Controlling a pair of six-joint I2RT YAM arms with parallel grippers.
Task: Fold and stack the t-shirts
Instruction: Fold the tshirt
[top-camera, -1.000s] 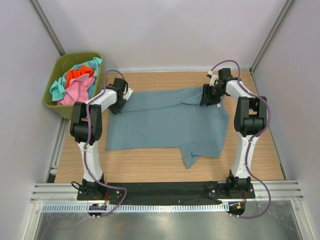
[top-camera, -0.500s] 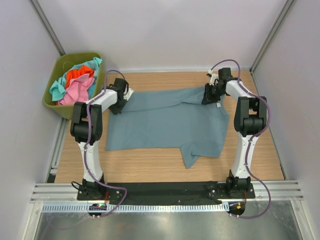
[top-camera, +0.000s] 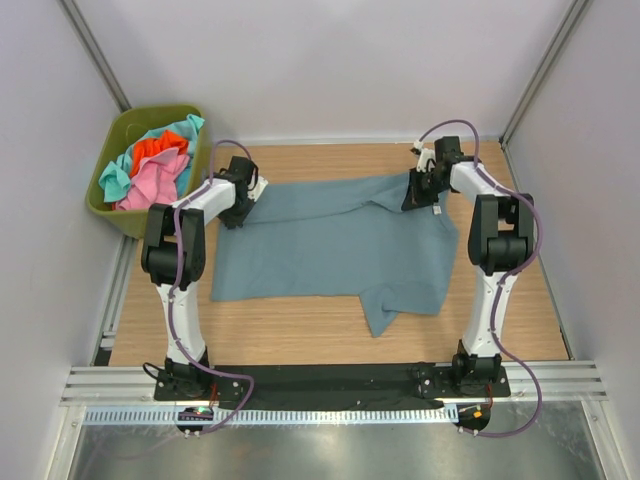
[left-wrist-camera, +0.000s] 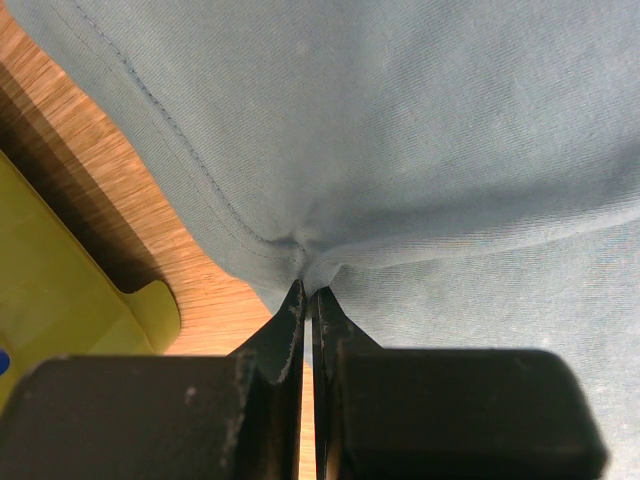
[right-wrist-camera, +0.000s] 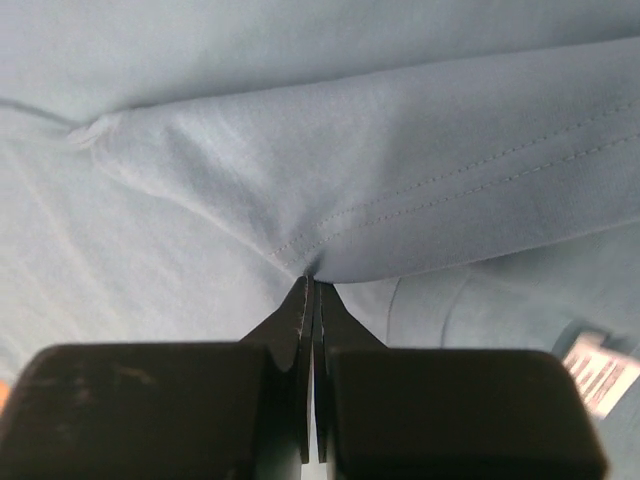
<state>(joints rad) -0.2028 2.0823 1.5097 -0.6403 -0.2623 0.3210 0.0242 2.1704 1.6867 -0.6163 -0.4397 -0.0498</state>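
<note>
The left gripper is closed on the hem of the slate-blue t-shirt at its ten o'clock corner. The right gripper pinches a stitched fold at its two o'clock corner. The shirt lies spread across the table, with the olive bin of other t-shirts at ten o'clock.

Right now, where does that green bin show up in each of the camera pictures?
Top external: the green bin sits at the upper left, holding bright clothes.
Left wrist: a yellow-green piece of it shows at the lower left.
Right wrist: not in it.
Shared landmark: the slate-blue t-shirt, seen in all three views.
</note>
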